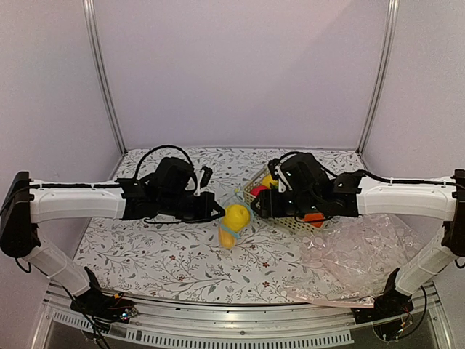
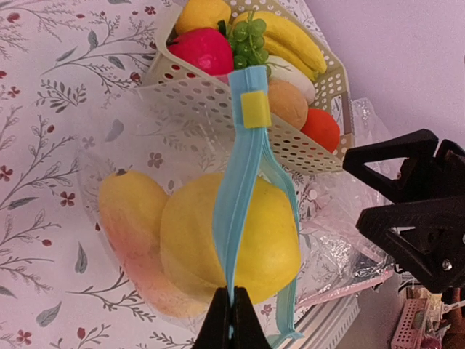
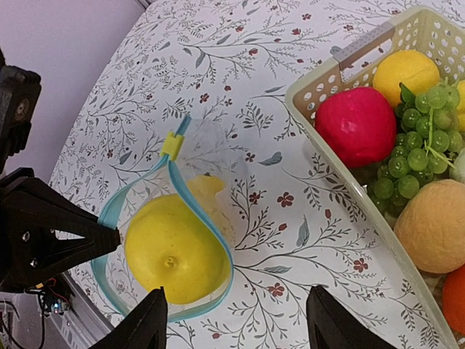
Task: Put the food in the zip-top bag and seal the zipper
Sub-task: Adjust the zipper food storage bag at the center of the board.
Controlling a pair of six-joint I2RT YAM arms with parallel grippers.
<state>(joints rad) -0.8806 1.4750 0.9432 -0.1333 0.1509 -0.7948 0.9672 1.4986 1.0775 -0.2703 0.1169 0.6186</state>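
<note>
two toy pieces are already bagged: a round yellow fruit point(image 2: 232, 240) and a longer orange-yellow fruit point(image 2: 127, 211) lie inside the zip-top bag point(image 2: 116, 145) at mid-table, just left of the basket point(image 3: 327, 80). the blue zipper point(image 2: 243, 182) gapes unsealed. the left gripper point(image 2: 231, 323) pinches the zipper's left end, while the right gripper point(image 3: 236, 320) hovers above, fingers apart. only sealing appears left.

Soft, even light fills all three views, leaving only faint shadows on the white flowery tablecloth point(image 1: 145, 247) and small shiny spots on the crumpled pinkish clear plastic sheet point(image 1: 356, 254), while both wrist pictures look bent at their edges and a bit fuzzy on the closest black fingertips point(image 2: 216, 329).
</note>
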